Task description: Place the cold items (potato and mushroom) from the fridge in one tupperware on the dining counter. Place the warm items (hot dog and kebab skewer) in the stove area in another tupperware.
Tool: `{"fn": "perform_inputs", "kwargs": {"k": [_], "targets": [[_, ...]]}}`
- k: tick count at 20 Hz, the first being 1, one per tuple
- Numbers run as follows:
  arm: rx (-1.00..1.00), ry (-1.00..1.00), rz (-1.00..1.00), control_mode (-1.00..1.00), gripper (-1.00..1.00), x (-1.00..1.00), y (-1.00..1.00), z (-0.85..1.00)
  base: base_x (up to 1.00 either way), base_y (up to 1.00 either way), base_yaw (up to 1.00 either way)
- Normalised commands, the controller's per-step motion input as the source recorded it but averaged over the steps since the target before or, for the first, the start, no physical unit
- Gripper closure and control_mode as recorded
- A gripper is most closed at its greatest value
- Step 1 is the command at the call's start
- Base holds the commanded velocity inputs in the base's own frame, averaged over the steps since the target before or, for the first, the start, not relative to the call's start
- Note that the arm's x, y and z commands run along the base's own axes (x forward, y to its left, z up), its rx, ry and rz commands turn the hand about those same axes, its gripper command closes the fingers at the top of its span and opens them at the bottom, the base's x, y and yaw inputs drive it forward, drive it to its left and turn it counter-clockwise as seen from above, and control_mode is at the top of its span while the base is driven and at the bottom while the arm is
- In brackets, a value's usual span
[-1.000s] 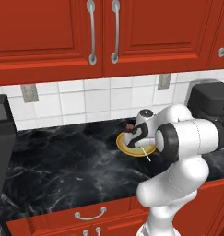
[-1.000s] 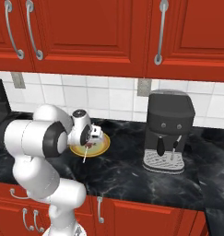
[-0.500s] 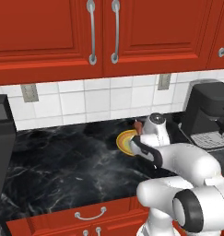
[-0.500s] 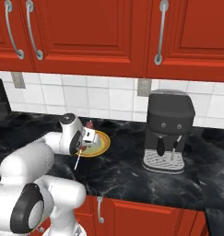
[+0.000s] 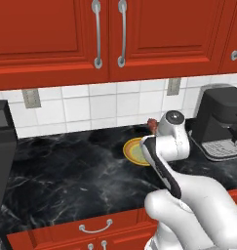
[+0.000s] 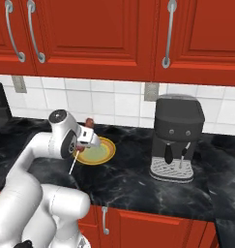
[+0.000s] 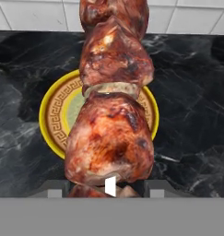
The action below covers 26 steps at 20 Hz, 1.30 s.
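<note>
1. Stretching wide under the red cupboards, the black counter is giving lots of bare room to the left, so I think the arm could be swinging that way without bumping anything.
2. Sitting on the right side, the coffee machine is taking up that end, and it looks like the one big thing to be keeping away from.
3. Lying flat on the counter near the tiled wall, the yellow plate is sitting bare, just under the meat.
4. Hanging above the plate, the kebab skewer is being held up in the air, with its thin stick poking down and out; I think it is being lifted clear so it can be carried to a box.
5. Squeezing the skewer near its lowest chunk, the gripper is closed tight on it, a dark tip on each side of the meat.
</note>
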Motion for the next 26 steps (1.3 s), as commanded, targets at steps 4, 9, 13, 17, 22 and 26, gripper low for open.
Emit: {"fn": "perform_inputs", "kwargs": {"k": [4, 9, 13, 17, 22, 26], "targets": [[0.00, 0.00, 0.00, -1.00, 1.00, -0.36, 0.01, 0.62, 0.00, 0.00, 0.00], [0.00, 0.00, -0.02, -1.00, 1.00, -0.18, 0.07, 0.37, 0.00, 0.00, 0.00], [0.00, 0.01, -0.03, -1.00, 1.00, -0.40, 0.00, -0.01, 0.00, 0.00, 0.00], [0.00, 0.07, -0.01, -1.00, 1.00, -0.46, 0.08, -0.11, 0.00, 0.00, 0.00], [0.03, -0.05, -0.13, 1.00, 1.00, -0.55, 0.00, 0.04, -0.34, 0.01, -0.12], [0.00, 0.00, 0.00, 1.00, 1.00, 0.00, 0.00, 0.00, -0.77, 0.20, -0.37]]}}
